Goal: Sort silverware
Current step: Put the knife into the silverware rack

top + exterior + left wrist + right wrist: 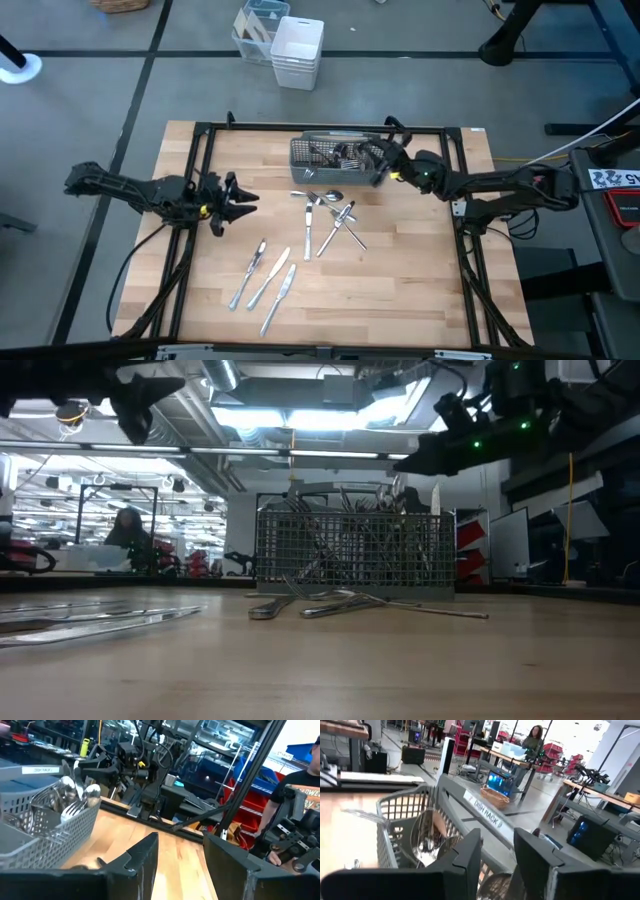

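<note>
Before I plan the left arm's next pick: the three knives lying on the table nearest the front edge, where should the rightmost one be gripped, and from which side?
Probably at mid-length of the rightmost knife, coming straight down from above. It lies flat on the wood, slanted, apart from its neighbours, so fingers can straddle its narrow width.

The grey mesh rectangular caddy [335,152] stood at the table's far edge, its compartments crowded with upright shiny metal silverware [75,795], the right gripper [385,160] hanging over its right end. Crossed forks and spoons [328,215] blocked the centre; three knives [265,280] lay nearer the front. Bare pale wooden tabletop [420,290] lay open front right.
</note>
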{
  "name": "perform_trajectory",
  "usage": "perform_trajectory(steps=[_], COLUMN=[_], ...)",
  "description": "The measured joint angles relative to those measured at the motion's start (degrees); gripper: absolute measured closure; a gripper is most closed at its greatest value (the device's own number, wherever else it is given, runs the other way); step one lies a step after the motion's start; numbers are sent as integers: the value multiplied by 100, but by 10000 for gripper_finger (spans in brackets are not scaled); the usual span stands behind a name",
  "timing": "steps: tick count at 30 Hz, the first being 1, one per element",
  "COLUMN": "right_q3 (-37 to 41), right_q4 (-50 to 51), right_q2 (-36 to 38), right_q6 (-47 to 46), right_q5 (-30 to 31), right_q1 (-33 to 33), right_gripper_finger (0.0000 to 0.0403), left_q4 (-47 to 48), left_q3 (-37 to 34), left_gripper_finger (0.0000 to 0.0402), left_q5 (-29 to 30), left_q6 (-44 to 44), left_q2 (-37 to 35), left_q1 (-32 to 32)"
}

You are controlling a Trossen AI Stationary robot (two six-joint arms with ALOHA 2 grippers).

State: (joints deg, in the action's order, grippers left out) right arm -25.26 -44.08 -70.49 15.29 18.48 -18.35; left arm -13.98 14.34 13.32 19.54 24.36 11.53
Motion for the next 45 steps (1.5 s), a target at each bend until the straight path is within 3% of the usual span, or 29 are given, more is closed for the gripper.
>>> perform_trajectory(steps=[5,9,12,14,19,23,28,32,36,39,45], right_q3=[2,2,2,2,2,2,2,2,2,2,2], right_q4=[206,206,204,197,210,219,238,322,538,763,1193], right_q2=[341,609,850,1013,1363,1447,1442,1442,1442,1442,1440], right_q6=[0,0,-57,-313,-669,-906,-1278,-1595,-1690,-1698,-1696], right_q5=[-2,-4,-192,-557,-1748,-2515,-3338,-3951,-4384,-4461,-4459], right_q1=[0,0,0,0,0,0,0,0,0,0,0], right_gripper_finger=[284,284,284,284,284,284,284,284,284,284,285], left_q4=[218,1394,2270,2582,2917,3387,3626,3623,3689,3624,3432], left_q3=[467,1115,1606,1789,1925,1921,1918,1918,1918,1915,1914], left_gripper_finger=[251,251,251,251,251,251,251,251,251,251,251], left_q5=[-148,-718,-782,-989,-2504,-2752,-3534,-3514,-2859,-2413,-2141], left_q6=[510,1543,2365,3069,5505,6648,7968,8500,8564,8552,8530], left_q2=[656,1197,1656,1975,2599,3142,3707,4082,4498,4854,5448], left_q1=[18,26,25,20,158,609,1137,1437,1659,1815,2059])
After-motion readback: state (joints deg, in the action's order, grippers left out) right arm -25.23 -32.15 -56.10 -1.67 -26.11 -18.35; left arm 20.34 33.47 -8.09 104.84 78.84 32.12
